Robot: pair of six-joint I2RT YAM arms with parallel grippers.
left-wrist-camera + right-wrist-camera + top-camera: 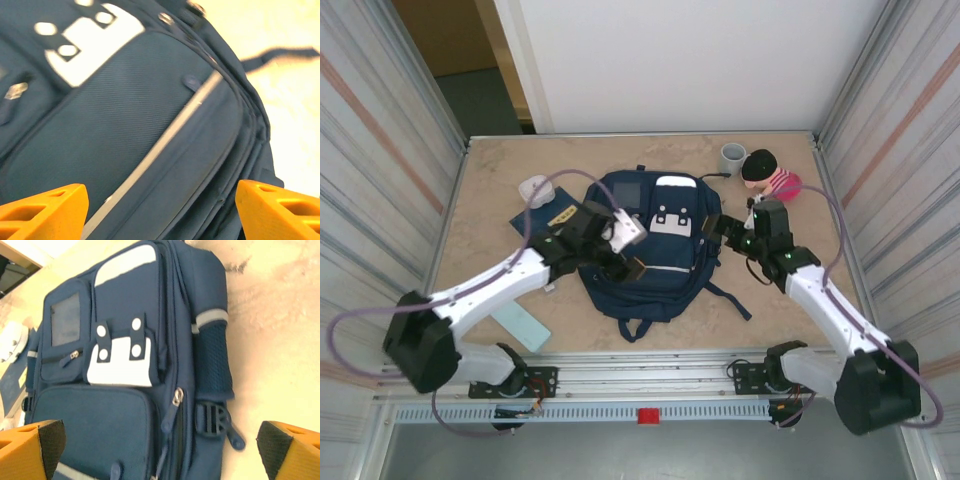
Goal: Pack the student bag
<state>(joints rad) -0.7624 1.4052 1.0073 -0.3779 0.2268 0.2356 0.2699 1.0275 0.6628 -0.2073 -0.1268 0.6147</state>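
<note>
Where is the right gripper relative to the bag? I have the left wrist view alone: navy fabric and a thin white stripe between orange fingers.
Observer: The right gripper sits open at the right side of the large navy blue fabric backpack.
Operator: Anything loose near it?
Observer: A grey cup and a small doll with black head and pink striped body sit beyond the bag's top right corner.
Operator: And on my side?
Observer: A flat navy notebook with a yellow label lies left of the bag, with a white rounded object just beyond it.
</note>
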